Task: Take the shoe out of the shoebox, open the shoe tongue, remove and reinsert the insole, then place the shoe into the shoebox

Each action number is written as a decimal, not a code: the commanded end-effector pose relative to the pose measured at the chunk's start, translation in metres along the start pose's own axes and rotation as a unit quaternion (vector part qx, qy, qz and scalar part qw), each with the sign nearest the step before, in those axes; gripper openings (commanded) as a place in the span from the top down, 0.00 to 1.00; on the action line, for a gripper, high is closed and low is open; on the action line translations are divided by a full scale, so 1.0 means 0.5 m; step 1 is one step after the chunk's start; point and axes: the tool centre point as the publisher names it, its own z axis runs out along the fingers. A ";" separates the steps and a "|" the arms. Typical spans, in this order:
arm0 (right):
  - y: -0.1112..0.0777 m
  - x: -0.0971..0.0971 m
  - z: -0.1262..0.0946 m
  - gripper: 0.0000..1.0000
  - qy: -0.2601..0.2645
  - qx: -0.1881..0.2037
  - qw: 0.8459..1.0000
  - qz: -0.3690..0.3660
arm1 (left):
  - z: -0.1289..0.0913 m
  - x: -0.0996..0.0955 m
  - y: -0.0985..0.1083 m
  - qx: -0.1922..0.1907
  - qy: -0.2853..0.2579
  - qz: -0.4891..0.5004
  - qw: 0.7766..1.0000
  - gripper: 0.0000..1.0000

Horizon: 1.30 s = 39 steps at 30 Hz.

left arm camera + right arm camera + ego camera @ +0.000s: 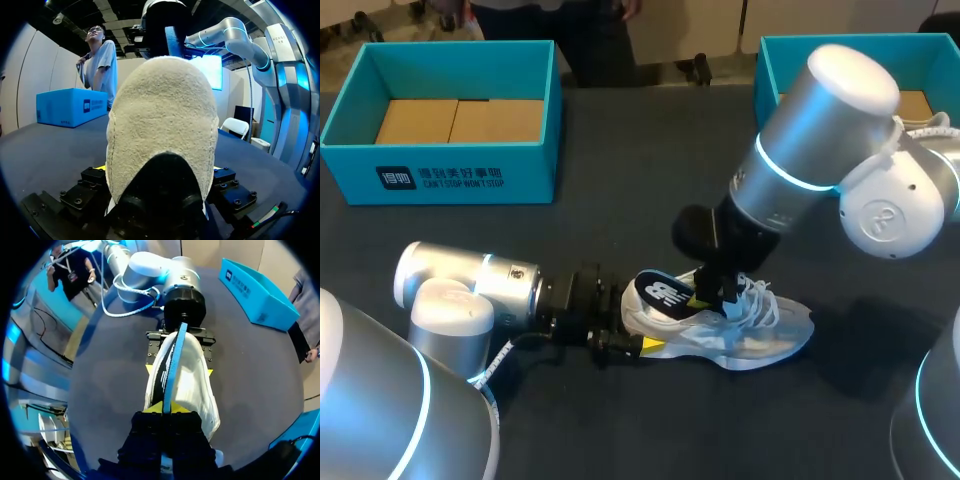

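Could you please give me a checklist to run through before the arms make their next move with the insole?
1. Shoe out of the box, lying on the table: ok.
2. Left jaws shut on the shoe's heel: ok.
3. Right jaws shut on the insole: ok.
4. Insole seated flat in the shoe: not ok, it stands on edge over the opening.
5. Insole's toe end clear of the shoe: cannot tell.
6. Shoebox open: ok.

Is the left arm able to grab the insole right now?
Probably not. The left gripper is shut on the heel of the shoe, so it has no free fingers. The right gripper pinches the insole, holding it on edge above the shoe.
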 end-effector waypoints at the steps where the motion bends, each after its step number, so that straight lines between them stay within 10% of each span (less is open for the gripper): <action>1: 0.000 0.002 -0.012 1.00 0.005 -0.003 1.000 -0.018 | 0.002 0.000 -0.002 -0.001 0.000 0.000 1.000 1.00; 27: 0.048 -0.008 -0.006 1.00 0.056 0.004 0.990 -0.128 | 0.002 0.000 -0.002 -0.001 0.000 0.000 1.000 1.00; 28: 0.047 -0.008 -0.006 0.97 0.057 0.003 0.990 -0.128 | 0.002 0.000 -0.002 -0.001 0.000 0.000 1.000 1.00; 30: 0.045 -0.008 -0.005 0.55 0.061 0.003 0.991 -0.123 | 0.002 0.000 -0.002 -0.001 0.000 0.000 1.000 1.00; 33: 0.041 -0.004 -0.011 0.43 0.059 0.003 0.992 -0.114 | 0.002 0.000 -0.002 -0.001 0.000 0.000 1.000 1.00; 39: 0.032 -0.002 -0.014 0.51 0.059 -0.011 0.994 -0.086 | 0.002 0.000 -0.002 -0.001 0.000 0.000 1.000 1.00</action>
